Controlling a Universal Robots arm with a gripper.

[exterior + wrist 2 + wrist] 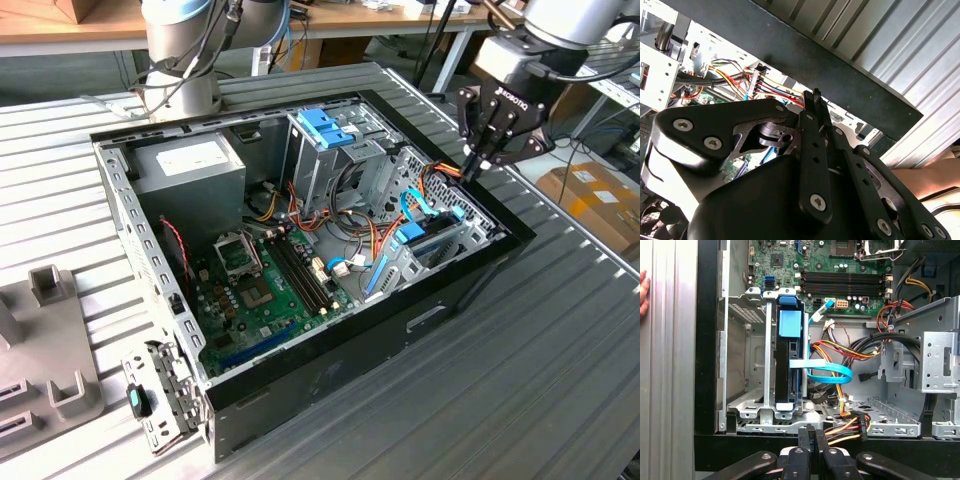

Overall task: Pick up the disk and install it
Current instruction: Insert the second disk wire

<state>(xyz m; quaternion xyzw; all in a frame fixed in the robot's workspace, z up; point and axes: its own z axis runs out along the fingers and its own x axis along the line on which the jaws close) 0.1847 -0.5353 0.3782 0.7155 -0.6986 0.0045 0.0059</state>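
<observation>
The disk point(783, 371) is a dark flat drive between bright blue rails, standing on edge in a metal bay inside the open computer case point(470, 285). In the exterior view the disk point(424, 240) sits low at the case's right end, with a light-blue cable looped beside it. My gripper point(468, 172) hangs just above the case's rim on the exterior view's right, a short way from the disk. Its fingers point(805, 436) are pressed together with coloured wires between them. In the second wrist view the gripper point(816, 96) points at the case's black rim point(840, 65).
An upright grey drive cage point(322, 150) with a blue top stands mid-case, next to a power supply point(195, 165) and the motherboard point(265, 290). Coloured wire bundles point(850, 352) cross beside the bay. A person's hand point(643, 290) rests on the table. Grey fixtures point(50, 340) lie at the exterior view's left.
</observation>
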